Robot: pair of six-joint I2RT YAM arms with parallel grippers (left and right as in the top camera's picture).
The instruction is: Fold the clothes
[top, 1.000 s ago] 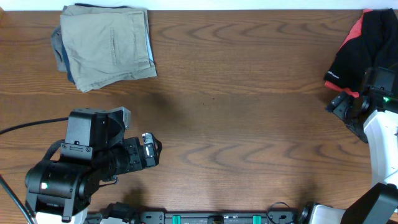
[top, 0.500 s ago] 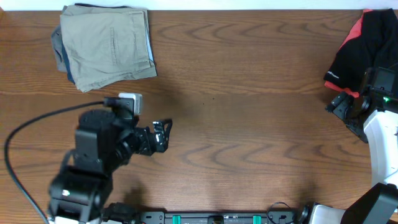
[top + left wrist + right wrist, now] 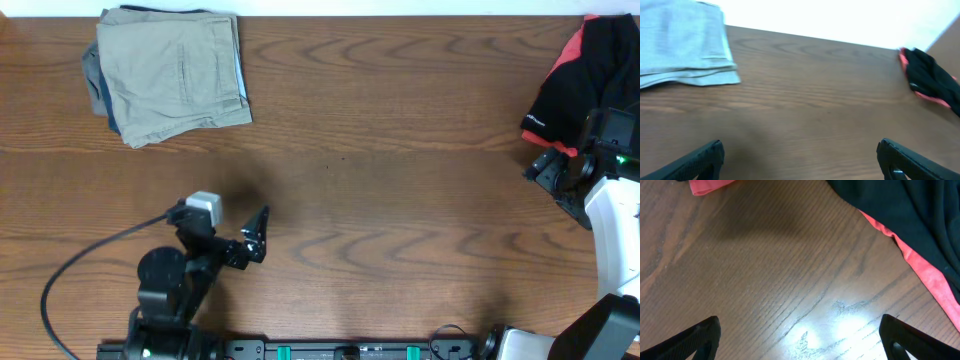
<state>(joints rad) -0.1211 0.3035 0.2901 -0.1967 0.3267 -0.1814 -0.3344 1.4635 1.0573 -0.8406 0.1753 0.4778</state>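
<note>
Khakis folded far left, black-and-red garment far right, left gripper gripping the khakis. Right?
No. Overhead shows the left gripper open and empty over the table, apart from the khakis. Khakis folded far left and black-and-red garment far right are correct.

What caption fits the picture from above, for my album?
Folded clothes far left, black-and-red garment far right; left gripper and right gripper open, empty, above the table.

I see the trousers (image 3: 172, 75) at the table's (image 3: 400, 220) far-left corner, lying on a second garment (image 3: 97, 97). A third garment (image 3: 572, 85) lies at its far-right corner.
</note>
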